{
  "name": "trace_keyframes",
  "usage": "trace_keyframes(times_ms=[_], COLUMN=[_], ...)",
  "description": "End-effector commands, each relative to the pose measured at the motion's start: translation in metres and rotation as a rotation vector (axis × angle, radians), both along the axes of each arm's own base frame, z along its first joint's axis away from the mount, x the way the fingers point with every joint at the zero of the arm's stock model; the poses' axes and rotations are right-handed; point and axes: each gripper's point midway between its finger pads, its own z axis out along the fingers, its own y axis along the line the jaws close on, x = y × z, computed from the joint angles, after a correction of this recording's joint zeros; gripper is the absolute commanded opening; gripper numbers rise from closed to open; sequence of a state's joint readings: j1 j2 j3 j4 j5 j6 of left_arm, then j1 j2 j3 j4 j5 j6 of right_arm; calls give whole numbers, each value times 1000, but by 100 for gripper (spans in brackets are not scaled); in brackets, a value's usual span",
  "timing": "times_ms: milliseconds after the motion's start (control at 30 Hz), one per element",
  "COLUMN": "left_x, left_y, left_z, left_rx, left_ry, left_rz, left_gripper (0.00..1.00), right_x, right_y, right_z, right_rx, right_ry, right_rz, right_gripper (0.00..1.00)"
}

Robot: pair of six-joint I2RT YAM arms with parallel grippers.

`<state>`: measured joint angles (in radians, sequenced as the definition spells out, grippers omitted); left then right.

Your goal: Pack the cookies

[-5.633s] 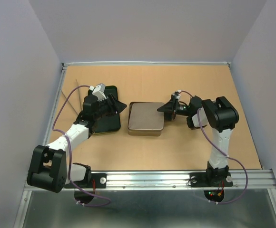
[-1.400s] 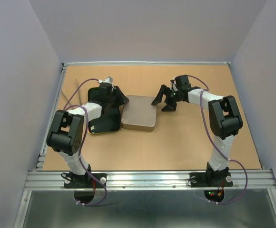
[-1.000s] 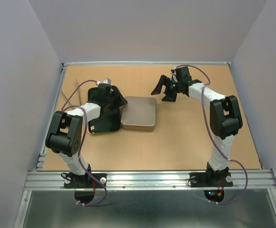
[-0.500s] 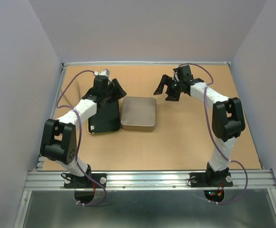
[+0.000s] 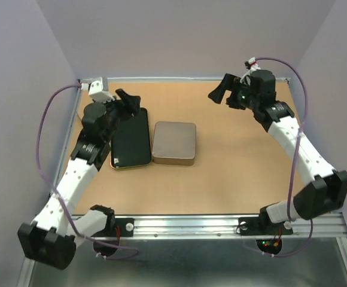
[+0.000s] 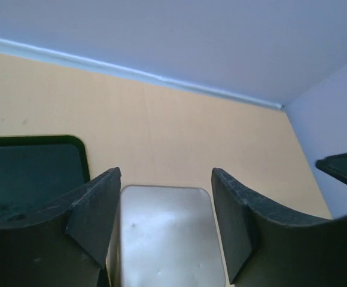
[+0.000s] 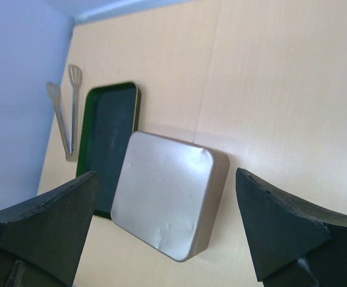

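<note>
No cookies show in any view. A shut silver tin (image 5: 174,143) (image 6: 164,239) (image 7: 161,203) lies flat on the table, its left side against a dark green tray (image 5: 131,139) (image 6: 30,173) (image 7: 107,137) with nothing in it. My left gripper (image 5: 128,103) (image 6: 164,221) hangs above the tray's far end, open, with nothing between its fingers. High over the far right of the table is my right gripper (image 5: 224,94) (image 7: 167,221), open wide and holding nothing.
Metal tongs (image 7: 63,113) lie on the table left of the tray, close to the left wall. The table's far edge (image 6: 161,78) meets the back wall. Bare tabletop (image 5: 251,161) stretches to the right of the tin.
Both arms have risen and drawn back from the tin, the left toward the far left corner, the right toward the far right. The left gripper has opened wider. Tin and tray lie still.
</note>
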<state>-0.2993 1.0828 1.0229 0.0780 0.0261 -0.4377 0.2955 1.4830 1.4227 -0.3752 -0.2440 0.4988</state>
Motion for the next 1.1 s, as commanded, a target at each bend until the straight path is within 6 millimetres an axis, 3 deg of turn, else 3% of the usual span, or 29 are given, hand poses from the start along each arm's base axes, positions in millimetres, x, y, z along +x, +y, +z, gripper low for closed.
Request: trace_keyframes(times_ms=[0,33,67,100,133,200,233,300,333,400,533,567,733,833,1067], left_x=[-29,-36,-42,-58,-63,-71,-77,-79,-80,-81,-77,-75,-67,-59,-52], left_y=[71,84,97,122,134,145,156,167,173,181,186,186,190,190,184], left_z=[19,-6,-5,-2,-27,-36,-57,-80,-105,-133,-166,-170,-192,-175,-142], left_rx=[-11,-14,-56,-111,-87,-49,14,85,169,241,273,217,246,237,402], left_ry=[-177,-156,-187,-227,-200,-223,-193,-150,-92,-14,74,72,76,-10,-224], left_rz=[326,390,457,586,644,689,744,806,830,884,939,965,1008,1027,930], left_gripper=[82,88,94,99,99,99,95,94,94,97,97,97,97,96,96], right_x=[-19,-25,-33,-39,-43,-47,-54,-59,-64,-69,-82,-87,-101,-103,-99], right_y=[-32,-37,-48,-53,-56,-69,-74,-81,-86,-89,-87,-87,-84,-86,-88], right_z=[32,34,36,34,34,16,23,19,14,13,7,16,23,19,10], right_rx=[-46,-48,-52,-55,-53,-64,-48,-51,-48,-44,-28,-6,20,4,-22], right_ry=[-152,-165,-183,-190,-198,-204,-239,-267,-274,-282,-311,-350,-447,-461,-460], right_rz=[-120,-139,-183,-200,-213,-277,-299,-328,-348,-354,-326,-320,-276,-270,-280], right_gripper=[100,100,100,100,100,100,100,100,100,100,100,100,100,100,100])
